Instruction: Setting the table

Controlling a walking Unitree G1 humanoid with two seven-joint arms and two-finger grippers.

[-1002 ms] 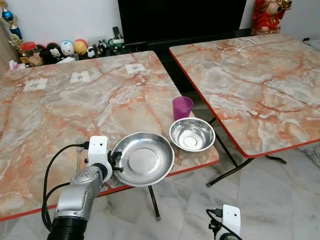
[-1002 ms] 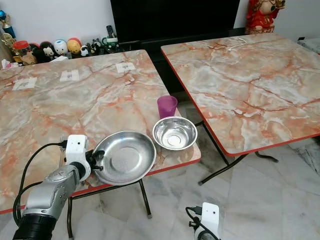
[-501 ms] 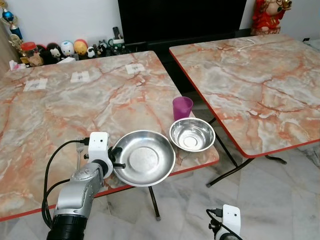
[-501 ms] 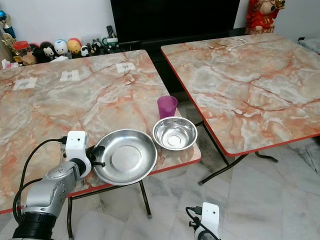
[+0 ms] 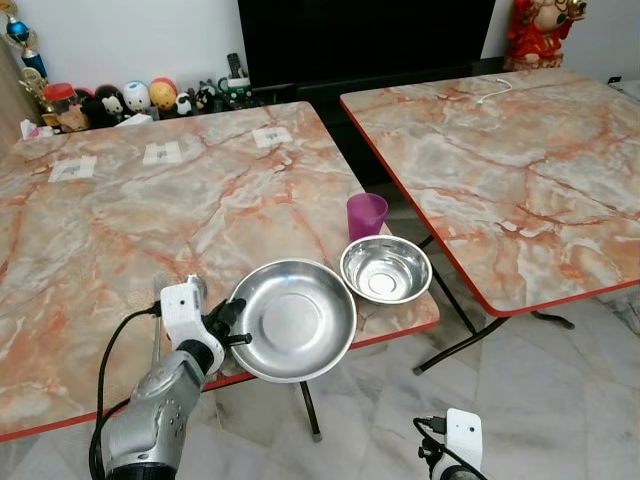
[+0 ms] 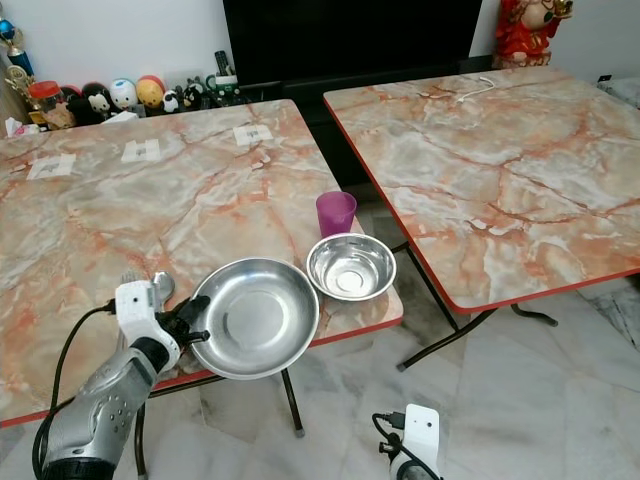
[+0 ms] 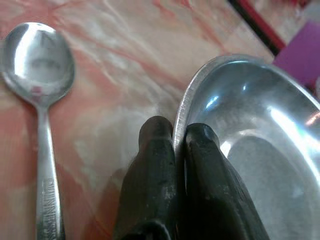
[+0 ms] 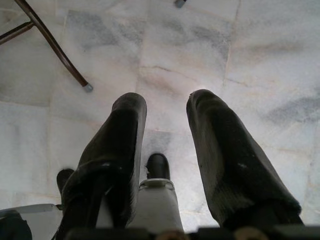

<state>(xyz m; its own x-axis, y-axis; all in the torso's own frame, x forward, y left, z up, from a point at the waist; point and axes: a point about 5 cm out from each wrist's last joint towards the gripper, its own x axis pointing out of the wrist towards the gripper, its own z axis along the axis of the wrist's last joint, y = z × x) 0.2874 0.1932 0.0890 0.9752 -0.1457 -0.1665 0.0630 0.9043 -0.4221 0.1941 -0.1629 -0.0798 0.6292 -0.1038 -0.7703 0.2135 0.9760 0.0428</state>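
Note:
My left gripper [image 5: 232,332] is shut on the left rim of a wide steel plate [image 5: 297,320], which sits at the front edge of the left marble table [image 5: 150,220]. In the left wrist view the two black fingers [image 7: 155,170] pinch the plate's rim [image 7: 181,107], one inside and one outside. A steel spoon [image 7: 39,90] lies on the table just beside the gripper. A smaller steel bowl [image 5: 385,269] stands right of the plate, and a purple cup [image 5: 366,215] stands behind that bowl. My right gripper [image 8: 165,145] hangs low over the floor, open and empty.
A second marble table [image 5: 510,170] stands to the right across a narrow gap. Figurines and small ornaments [image 5: 130,97] line the far edge of the left table, with white paper labels [image 5: 160,153] nearby. A dark TV unit [image 5: 360,40] is behind. The floor is marble tile [image 5: 560,400].
The left gripper's body has swung left and slightly toward me, still holding the plate, which has shifted a little to the right toward the bowl. The right arm has not moved.

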